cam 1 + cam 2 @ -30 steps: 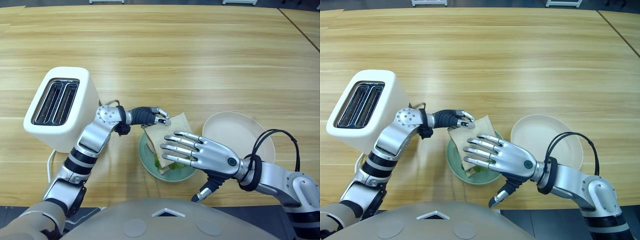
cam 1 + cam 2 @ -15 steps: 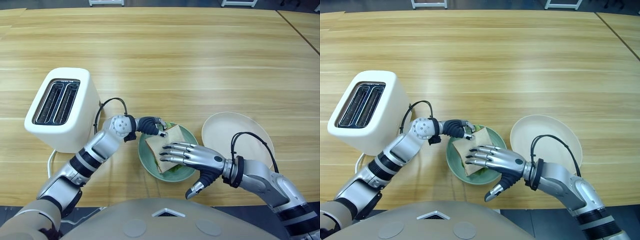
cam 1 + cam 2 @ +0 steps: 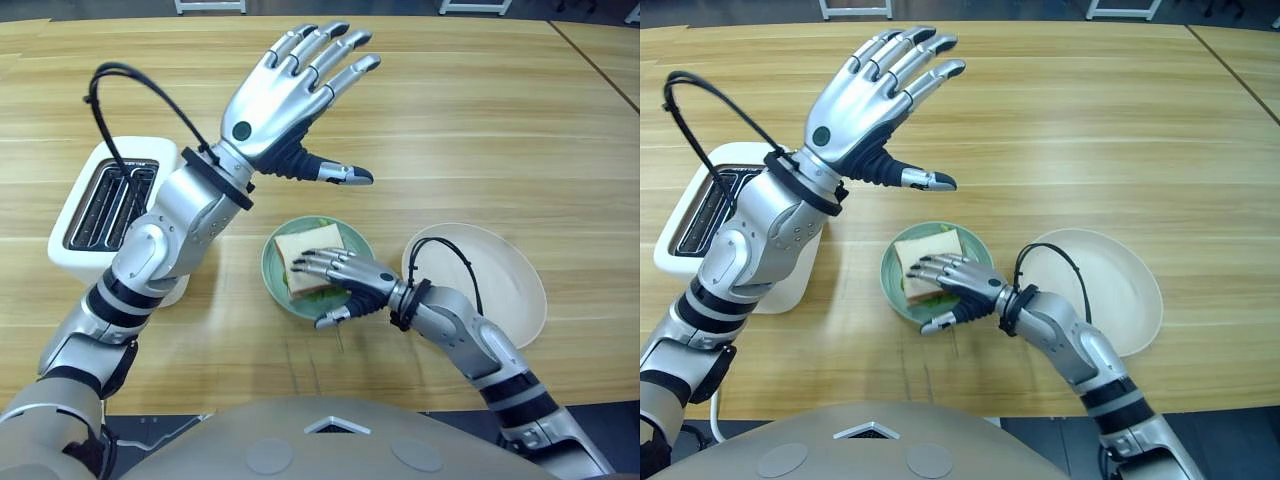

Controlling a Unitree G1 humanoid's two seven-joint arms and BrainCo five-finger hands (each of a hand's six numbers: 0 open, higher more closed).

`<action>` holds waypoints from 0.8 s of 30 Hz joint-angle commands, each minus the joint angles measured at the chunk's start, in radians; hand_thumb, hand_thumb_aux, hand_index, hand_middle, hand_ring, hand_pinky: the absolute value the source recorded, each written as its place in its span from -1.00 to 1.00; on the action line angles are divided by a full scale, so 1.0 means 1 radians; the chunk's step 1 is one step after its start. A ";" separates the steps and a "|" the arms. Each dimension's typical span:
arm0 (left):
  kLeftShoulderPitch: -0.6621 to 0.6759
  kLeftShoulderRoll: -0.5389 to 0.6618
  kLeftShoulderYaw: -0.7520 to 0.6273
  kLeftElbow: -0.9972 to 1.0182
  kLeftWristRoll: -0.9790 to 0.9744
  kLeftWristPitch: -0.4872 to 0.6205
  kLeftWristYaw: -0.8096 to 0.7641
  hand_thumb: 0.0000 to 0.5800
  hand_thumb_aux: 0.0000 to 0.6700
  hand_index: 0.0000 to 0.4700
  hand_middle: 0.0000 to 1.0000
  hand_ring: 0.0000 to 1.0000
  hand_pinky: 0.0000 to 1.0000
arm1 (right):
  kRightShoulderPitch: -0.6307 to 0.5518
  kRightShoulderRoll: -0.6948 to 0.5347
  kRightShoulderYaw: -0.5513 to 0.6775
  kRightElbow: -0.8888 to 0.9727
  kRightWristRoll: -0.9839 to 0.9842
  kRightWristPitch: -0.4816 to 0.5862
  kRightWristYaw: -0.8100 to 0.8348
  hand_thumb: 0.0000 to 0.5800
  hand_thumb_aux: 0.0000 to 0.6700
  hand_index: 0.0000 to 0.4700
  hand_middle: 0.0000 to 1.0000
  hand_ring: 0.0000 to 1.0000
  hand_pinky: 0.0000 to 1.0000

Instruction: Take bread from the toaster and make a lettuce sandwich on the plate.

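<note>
The sandwich (image 3: 308,247) lies on the green plate (image 3: 270,285), between the toaster (image 3: 85,215) and the cream plate (image 3: 500,290) on the worktop (image 3: 480,130). Treat it as light, soft and easily crushed: the bread will dent under fingertip load, and the layers are likely to slide apart if pushed sideways. If it needs to be moved, take hold across opposite crust edges, gripping both slices together with light pressure. The right hand (image 3: 352,282) rests low over the plate, fingers extended and laid flat on the top slice, thumb off to the near side, grasping nothing. The left hand (image 3: 272,95) is raised well above the worktop near the toaster, fingers spread wide and empty.
</note>
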 commanded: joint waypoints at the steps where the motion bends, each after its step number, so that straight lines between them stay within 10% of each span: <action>1: 0.162 0.009 0.073 -0.108 -0.070 -0.023 -0.030 -1.00 -1.00 -1.00 -1.00 -1.00 -1.00 | 0.028 0.023 -0.020 -0.006 -0.020 0.077 -0.027 -1.00 -1.00 -1.00 -1.00 -1.00 -1.00; 5: 0.351 0.030 0.157 -0.225 -0.230 -0.030 -0.116 -1.00 -1.00 -1.00 -1.00 -1.00 -1.00 | 0.042 0.044 -0.141 -0.197 0.128 0.079 -0.064 -1.00 -1.00 -1.00 -1.00 -1.00 -1.00; 6: 0.388 0.039 0.170 -0.246 -0.260 -0.033 -0.143 0.06 -0.37 -0.37 -1.00 -1.00 -1.00 | 0.051 0.052 -0.182 -0.259 0.188 0.089 -0.064 -1.00 -1.00 -1.00 -1.00 -1.00 -1.00; 8: 0.443 0.045 0.182 -0.275 -0.311 -0.029 -0.193 1.00 1.00 1.00 -1.00 -1.00 -1.00 | 0.068 0.064 -0.252 -0.375 0.293 0.125 -0.052 -0.73 -0.86 -0.86 -1.00 -1.00 -1.00; 9: 0.465 0.047 0.184 -0.288 -0.332 -0.027 -0.216 1.00 1.00 1.00 -1.00 -1.00 -1.00 | 0.078 0.065 -0.278 -0.424 0.339 0.144 -0.040 0.56 0.06 0.06 -1.00 -1.00 -1.00; 10: 0.482 0.047 0.183 -0.301 -0.352 -0.022 -0.236 1.00 1.00 1.00 -1.00 -1.00 -1.00 | 0.088 0.064 -0.295 -0.460 0.370 0.158 -0.030 0.93 0.62 0.62 -0.67 -0.67 -0.67; 11: 0.502 0.053 0.179 -0.319 -0.371 -0.019 -0.263 1.00 1.00 1.00 -1.00 -1.00 -1.00 | 0.105 0.056 -0.305 -0.493 0.403 0.176 -0.009 1.00 1.00 1.00 0.92 0.92 0.92; 13: 0.544 0.060 0.173 -0.349 -0.396 -0.007 -0.312 1.00 1.00 1.00 1.00 1.00 1.00 | 0.152 0.032 -0.315 -0.536 0.440 0.196 0.035 1.00 1.00 1.00 1.00 1.00 1.00; 24: 0.792 0.133 -0.027 -0.165 -0.128 -0.009 -0.434 1.00 1.00 1.00 1.00 1.00 1.00 | 0.447 -0.141 -0.117 -0.371 0.016 0.108 0.145 1.00 1.00 1.00 1.00 1.00 1.00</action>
